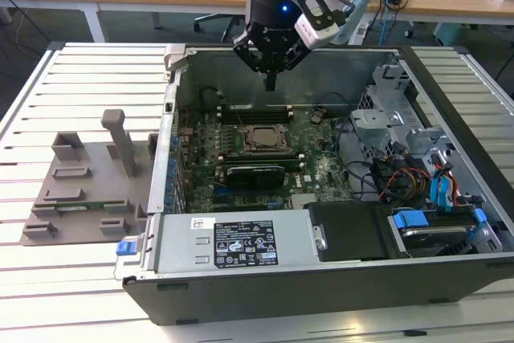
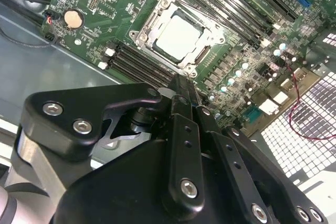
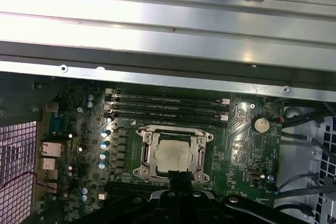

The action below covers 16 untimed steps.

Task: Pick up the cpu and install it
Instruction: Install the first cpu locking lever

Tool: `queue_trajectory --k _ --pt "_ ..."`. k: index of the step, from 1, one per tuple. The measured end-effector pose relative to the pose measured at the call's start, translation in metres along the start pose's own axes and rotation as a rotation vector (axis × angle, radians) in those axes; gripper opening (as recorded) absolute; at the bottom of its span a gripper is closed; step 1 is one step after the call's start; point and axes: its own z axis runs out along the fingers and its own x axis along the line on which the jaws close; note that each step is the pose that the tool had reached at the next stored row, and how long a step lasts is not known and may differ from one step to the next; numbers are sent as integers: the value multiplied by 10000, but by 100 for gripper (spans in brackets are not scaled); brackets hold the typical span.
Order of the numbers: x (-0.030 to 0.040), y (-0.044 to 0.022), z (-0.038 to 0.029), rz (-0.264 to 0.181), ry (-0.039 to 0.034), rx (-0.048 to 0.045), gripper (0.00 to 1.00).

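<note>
Silvery-grey square cpu sits flat in the metal-framed socket on the green motherboard, so it looks already seated. Black gripper hangs above the open grey computer case, fingers pressed together on nothing, well clear of the chip.

White and black labels on power supply cover (print illegible), nothing readable

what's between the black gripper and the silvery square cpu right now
Nothing visible. The silvery square cpu lies flat in its metal-framed socket on the green motherboard, top uncovered, and the black gripper hangs above the open case with only open air between.
</note>
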Motion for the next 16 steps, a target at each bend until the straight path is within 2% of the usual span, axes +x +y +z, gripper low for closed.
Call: queue_trajectory --k 5,8,16 --pt "1 0 0 0 -1 0 11" --pt "23 2 2 -1 0 -1 11" --pt "190 18 11 -1 0 0 11"
